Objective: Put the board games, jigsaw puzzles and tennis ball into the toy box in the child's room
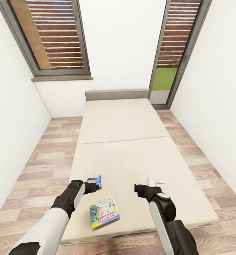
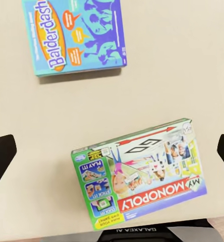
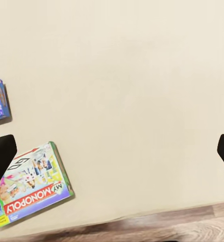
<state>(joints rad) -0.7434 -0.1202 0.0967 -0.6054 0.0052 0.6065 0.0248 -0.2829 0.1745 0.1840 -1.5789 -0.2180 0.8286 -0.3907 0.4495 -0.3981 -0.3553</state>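
Room: white walls [image 1: 121, 42]; wood-plank floor [image 1: 36, 170] in pale brown tones. Two tall grey-framed windows [image 1: 56, 39] with brown slats, flanking the far wall. Low grey headboard [image 1: 116, 95] against it. Even, soft light.

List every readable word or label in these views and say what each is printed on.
"Balderdash": blue board game box on the bed.
"MY MONOPOLY": green-edged board game box.
"PLAY IT!": that box's side strip.
"GALAXEA AI": the left wrist housing.
Other small print on both boxes is too blurred to read.
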